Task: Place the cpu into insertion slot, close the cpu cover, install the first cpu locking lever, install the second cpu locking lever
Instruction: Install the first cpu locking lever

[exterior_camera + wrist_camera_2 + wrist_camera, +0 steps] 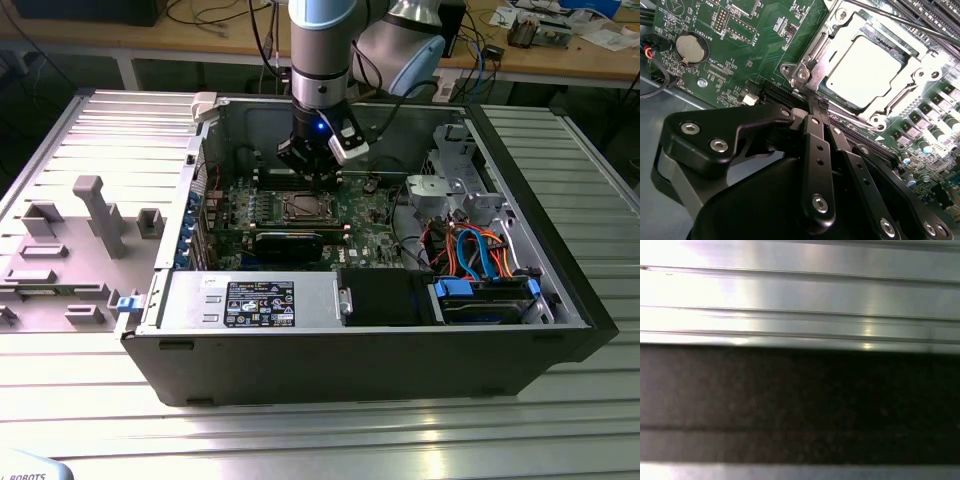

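The cpu (867, 70) lies flat in the insertion slot (807, 75) on the green motherboard, its silvery top showing through the window of the cpu cover (816, 47), which lies down over it. A thin locking lever (900, 20) runs along one side of the socket. My gripper (818, 104) is shut, its black fingers (816, 150) pressed together with the tips at the socket's corner edge; nothing shows between them. In the exterior view the gripper (318, 180) hangs just behind the cpu (302, 208) inside the open computer case.
A coin battery (691, 47) and memory slots (935, 15) flank the socket. A black card (290, 243), power supply (250, 300), cabled drive cage (480, 260) and case walls (540, 200) crowd the board. A grey fixture plate (70, 250) lies outside.
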